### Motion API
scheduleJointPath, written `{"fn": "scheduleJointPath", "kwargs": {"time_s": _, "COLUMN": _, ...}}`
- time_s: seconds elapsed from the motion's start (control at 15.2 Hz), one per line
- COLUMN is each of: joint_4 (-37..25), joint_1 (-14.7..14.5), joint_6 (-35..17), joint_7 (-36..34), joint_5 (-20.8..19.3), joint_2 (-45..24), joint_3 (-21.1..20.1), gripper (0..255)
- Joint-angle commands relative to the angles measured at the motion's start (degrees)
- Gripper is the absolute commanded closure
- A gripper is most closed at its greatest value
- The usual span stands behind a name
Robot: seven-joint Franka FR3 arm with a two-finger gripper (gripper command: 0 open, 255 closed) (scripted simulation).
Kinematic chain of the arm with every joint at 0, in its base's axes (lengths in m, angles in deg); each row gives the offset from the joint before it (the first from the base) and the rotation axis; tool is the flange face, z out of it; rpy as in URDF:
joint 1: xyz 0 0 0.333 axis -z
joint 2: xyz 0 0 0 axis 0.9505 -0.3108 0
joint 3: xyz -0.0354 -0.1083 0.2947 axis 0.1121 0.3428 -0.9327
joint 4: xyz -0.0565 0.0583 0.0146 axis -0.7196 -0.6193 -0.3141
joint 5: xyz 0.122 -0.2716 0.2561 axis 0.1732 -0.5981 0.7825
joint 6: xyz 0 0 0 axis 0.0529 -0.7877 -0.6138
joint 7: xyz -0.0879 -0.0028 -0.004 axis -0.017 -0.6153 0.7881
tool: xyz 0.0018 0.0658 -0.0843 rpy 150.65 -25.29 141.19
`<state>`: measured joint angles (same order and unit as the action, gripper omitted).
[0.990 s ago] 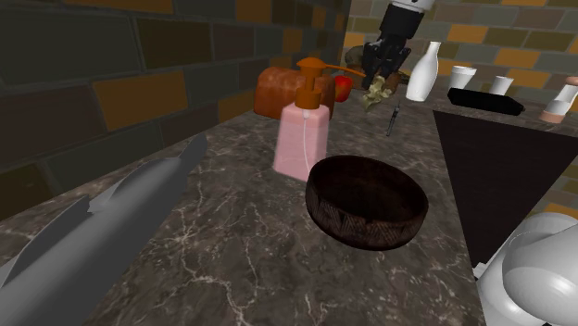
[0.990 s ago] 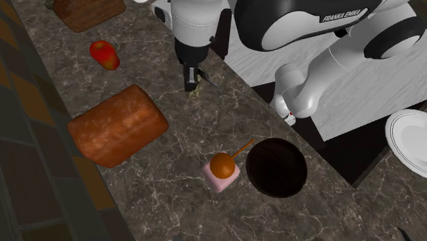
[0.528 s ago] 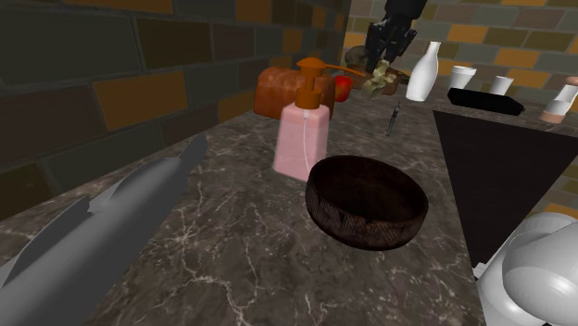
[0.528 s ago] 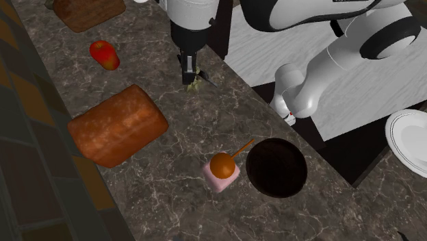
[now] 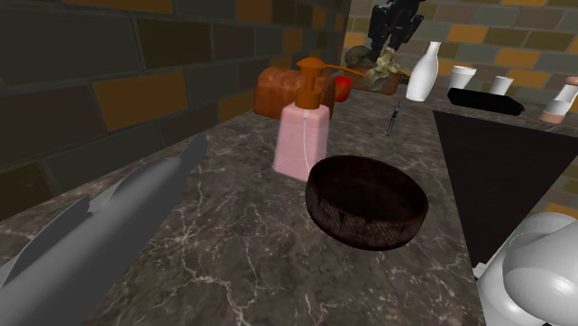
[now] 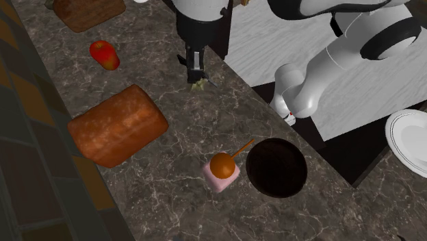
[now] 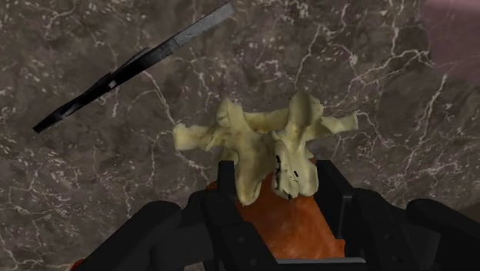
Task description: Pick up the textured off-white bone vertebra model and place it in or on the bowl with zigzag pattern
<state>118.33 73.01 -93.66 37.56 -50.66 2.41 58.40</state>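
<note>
This is a home kitchen. A dark marbled countertop (image 5: 232, 241) runs along a wall of brown and orange bricks (image 5: 111, 83). By its wall-side edge lie a loaf of bread (image 6: 116, 125) and a red apple (image 6: 103, 54). Nearer the opposite edge stand a pink soap dispenser (image 5: 303, 134) and a dark bowl (image 5: 367, 201).

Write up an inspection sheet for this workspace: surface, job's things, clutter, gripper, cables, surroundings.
Surface: dark marbled counter, no spills seen.
Job's things: vertebra clasped in the jaws, apparently lifted off the counter; bowl dark, empty, beside the pump bottle.
Clutter: loaf, apple, black blade, white bottle, grey aircraft model.
Gripper: jaws shut on the vertebra.
Cables: nothing seen.
Surroundings: brick wall.
</note>
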Motion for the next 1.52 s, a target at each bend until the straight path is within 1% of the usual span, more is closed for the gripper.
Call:
{"fn": "scheduleJointPath", "kwargs": {"time_s": 0.0, "joint_4": 0.57, "joint_1": -0.73, "joint_6": 1.09, "joint_7": -2.87, "joint_5": 0.38, "joint_2": 1.61, "joint_3": -2.14, "gripper": 255}}
{"fn": "scheduleJointPath", "kwargs": {"time_s": 0.33, "joint_4": 1.88, "joint_1": -2.23, "joint_6": 3.14, "joint_7": -9.23, "joint_5": 1.79, "joint_2": 4.96, "joint_3": -7.07, "gripper": 255}}
{"fn": "scheduleJointPath", "kwargs": {"time_s": 0.73, "joint_4": 1.18, "joint_1": -3.80, "joint_6": 5.78, "joint_7": -17.23, "joint_5": 3.95, "joint_2": 7.08, "joint_3": -13.44, "gripper": 255}}
{"fn": "scheduleJointPath", "kwargs": {"time_s": 1.06, "joint_4": -1.29, "joint_1": -4.76, "joint_6": 8.00, "joint_7": -24.31, "joint_5": 5.78, "joint_2": 7.17, "joint_3": -19.28, "gripper": 255}}
{"fn": "scheduleJointPath", "kwargs": {"time_s": 1.45, "joint_4": -6.35, "joint_1": -5.17, "joint_6": 10.50, "joint_7": -33.11, "joint_5": 7.37, "joint_2": 5.21, "joint_3": -27.04, "gripper": 255}}
